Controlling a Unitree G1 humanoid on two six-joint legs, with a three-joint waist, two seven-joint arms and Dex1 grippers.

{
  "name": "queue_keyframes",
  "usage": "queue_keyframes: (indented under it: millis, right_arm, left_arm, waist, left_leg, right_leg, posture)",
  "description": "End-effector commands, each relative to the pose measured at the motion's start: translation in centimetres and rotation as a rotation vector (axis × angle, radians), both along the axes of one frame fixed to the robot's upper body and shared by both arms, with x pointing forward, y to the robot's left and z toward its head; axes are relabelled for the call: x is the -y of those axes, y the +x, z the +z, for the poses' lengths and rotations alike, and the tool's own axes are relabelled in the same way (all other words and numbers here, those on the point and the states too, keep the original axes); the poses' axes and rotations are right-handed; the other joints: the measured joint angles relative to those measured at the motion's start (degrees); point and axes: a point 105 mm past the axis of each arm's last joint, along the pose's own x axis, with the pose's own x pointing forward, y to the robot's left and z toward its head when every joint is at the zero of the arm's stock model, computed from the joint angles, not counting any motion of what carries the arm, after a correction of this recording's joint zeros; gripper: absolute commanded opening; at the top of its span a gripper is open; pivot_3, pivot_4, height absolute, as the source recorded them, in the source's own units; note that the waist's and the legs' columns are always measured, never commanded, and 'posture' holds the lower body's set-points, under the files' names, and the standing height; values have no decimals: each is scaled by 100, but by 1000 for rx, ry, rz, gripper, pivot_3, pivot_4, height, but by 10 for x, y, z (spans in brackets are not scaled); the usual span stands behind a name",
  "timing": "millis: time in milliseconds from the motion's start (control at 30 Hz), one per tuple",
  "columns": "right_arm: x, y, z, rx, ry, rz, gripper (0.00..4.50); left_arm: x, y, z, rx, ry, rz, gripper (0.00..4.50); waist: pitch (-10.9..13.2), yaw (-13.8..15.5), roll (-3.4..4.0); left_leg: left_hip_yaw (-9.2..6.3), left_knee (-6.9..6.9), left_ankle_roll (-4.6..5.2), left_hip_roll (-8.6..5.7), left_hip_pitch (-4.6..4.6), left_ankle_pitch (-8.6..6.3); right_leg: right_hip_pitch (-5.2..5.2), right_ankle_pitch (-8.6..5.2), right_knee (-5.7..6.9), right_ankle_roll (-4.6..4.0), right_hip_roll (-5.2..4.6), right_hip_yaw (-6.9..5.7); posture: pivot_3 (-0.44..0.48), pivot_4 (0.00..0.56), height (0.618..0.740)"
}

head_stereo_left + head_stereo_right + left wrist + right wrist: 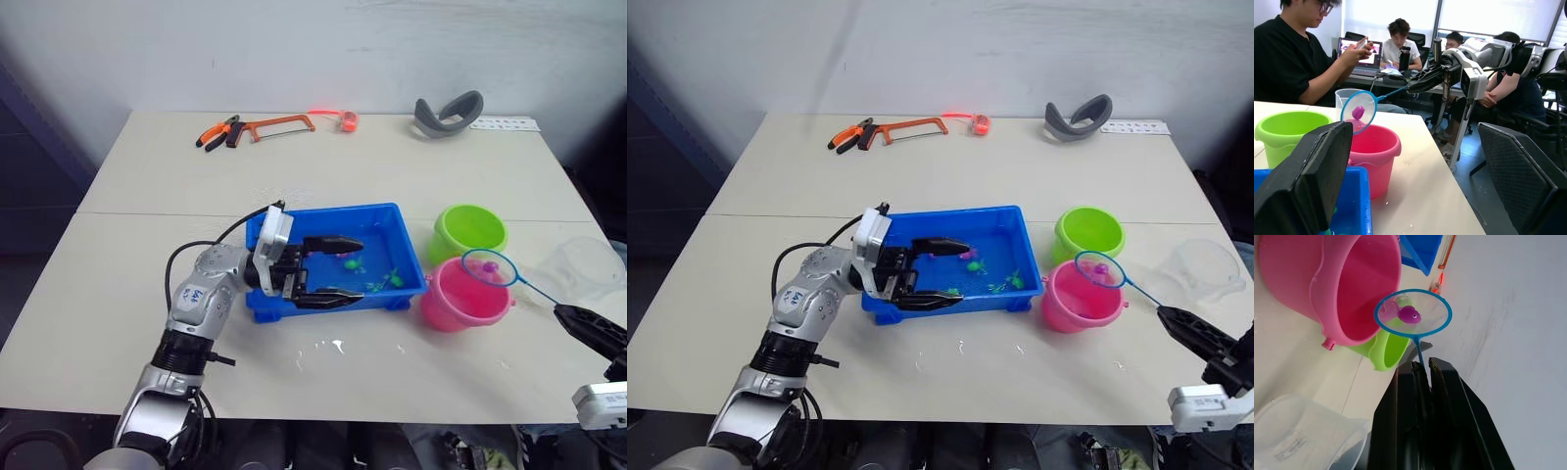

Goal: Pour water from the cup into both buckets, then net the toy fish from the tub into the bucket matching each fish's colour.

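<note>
Pink fish (1410, 314) sits in my net (1414, 313), over the pink bucket's (460, 297) far rim. My right gripper (1422, 369) pinches the handle tight. My left gripper (328, 270) hangs wide open at the tub (392, 220). If I tip crooked, the fish may drop outside, by the green bucket (470, 228).

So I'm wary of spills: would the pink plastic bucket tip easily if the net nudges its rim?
Probably somewhat. The small pink plastic bucket looks thin-walled and light, so a nudge from the blue-rimmed mesh net could shift it. Water inside may steady it, though its level can't be seen. The wet tabletop might let it slide.
</note>
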Motion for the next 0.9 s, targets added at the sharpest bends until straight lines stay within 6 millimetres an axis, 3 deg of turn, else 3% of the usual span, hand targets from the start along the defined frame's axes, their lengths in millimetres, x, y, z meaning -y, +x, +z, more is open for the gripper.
queue_keyframes:
  millis: [33,367,467,533,733,833,900]
  right_arm:
    - [-15,-7,-14,-40,14,45,0]
    - [3,-8,-6,19,8,-58,0]
    - [10,-7,0,44,42,-87,0]
    - [10,-8,6,51,164,-89,0]
    - [-21,8,42,-27,678,-3,0]
    - [-61,29,50,-298,1084,133,0]
    - [-82,41,54,-427,1134,205,0]
  left_arm:
    - [3,-2,8,27,-6,-11,4422]
    - [1,-2,7,32,10,-3,4422]
    - [-1,-1,7,30,7,9,4422]
    - [-5,-1,8,35,3,20,4422]
    - [-47,7,25,-1,-101,161,4422]
    - [-101,13,24,12,-51,375,4422]
    - [-130,11,20,4,-7,473,4422]
  waist:
    - [0,3,0]
    - [0,-10,1]
    - [0,0,1]
    - [0,1,1]
    - [0,-94,4]
    - [0,-168,3]
    - [0,-230,1]
  left_leg:
    - [-1,0,0,0,0,0]
    - [0,0,0,2,3,2]
    - [-1,-1,-2,3,1,2]
    - [-1,0,-1,1,1,2]
    - [-1,1,-3,21,6,2]
    - [-8,1,-7,32,8,1]
    - [-7,0,-12,43,13,-1]
  right_leg:
    - [0,0,0,0,0,0]
    - [1,-2,3,-3,1,2]
    - [1,-4,3,-6,2,1]
    - [1,-4,3,-6,0,1]
    - [2,-4,4,-8,-9,4]
    - [4,-6,8,-13,-10,0]
    - [4,-6,14,-19,-6,1]
  posture:
    - [0,150,740]
    - [0,150,740]
    - [0,150,740]
    - [0,150,740]
    - [0,150,740]
    - [0,150,740]
    - [0,150,740]
